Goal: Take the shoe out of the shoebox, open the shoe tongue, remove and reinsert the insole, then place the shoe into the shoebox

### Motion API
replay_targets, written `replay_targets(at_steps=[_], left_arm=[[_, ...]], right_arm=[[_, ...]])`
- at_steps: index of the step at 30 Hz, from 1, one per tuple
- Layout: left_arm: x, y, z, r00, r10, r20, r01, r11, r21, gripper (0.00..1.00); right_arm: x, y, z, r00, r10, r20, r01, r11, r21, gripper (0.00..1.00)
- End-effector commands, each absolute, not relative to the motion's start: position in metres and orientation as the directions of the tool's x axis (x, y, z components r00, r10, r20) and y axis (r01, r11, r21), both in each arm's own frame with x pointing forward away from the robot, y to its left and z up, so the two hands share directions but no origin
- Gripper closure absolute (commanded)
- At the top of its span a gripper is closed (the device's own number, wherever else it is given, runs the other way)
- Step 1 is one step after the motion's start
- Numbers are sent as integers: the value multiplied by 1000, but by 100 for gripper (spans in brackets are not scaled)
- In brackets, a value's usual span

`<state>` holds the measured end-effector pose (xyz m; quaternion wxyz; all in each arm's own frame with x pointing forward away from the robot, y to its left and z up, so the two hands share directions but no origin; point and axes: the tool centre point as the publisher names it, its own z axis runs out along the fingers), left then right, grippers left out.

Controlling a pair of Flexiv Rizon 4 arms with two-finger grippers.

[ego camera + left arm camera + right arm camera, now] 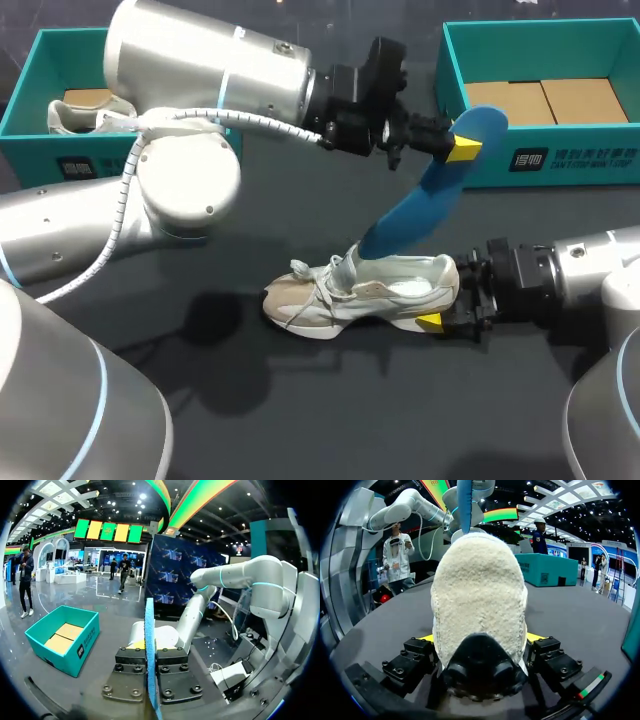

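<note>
While our left gripper [455, 140] pinches the raised end of the blue insole [415, 205], its lower end hangs just above the shoe [345, 295], which stands on the table [300, 400], heel clamped in our right gripper [450, 295]; a teal shoebox [560, 165] sits beyond.

The insole [415, 210] is blue, the shoe [400, 290] cream and beige, the shoeboxes [490, 165] teal.

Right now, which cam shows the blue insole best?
Head view: the whole insole shows, from the left gripper pinching its top end down to its free lower end above the shoe. Left wrist view sees it only edge-on in its own gripper; right wrist view catches just a strip above the heel.
</note>
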<state>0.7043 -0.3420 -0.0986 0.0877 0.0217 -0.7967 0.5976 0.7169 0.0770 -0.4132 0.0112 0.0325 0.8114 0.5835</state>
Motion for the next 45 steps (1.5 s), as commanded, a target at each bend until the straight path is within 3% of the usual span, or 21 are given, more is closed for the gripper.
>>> replay_targets(at_steps=[1,11,26,45], left_arm=[[704,-340,-98,-984,70,165,-139,287,-948,100],[664,-297,-83,-943,40,331,-325,102,-940,100],[660,-295,-83,-946,34,323,-319,101,-942,100],[639,-257,-67,-928,4,374,-374,-10,-928,100]], right_arm=[[716,77,-412,-998,66,21,41,322,946,100],[716,77,-412,-998,66,21,41,322,946,100],[716,77,-412,-998,66,21,41,322,946,100],[716,77,-412,-998,66,21,41,322,946,100]])
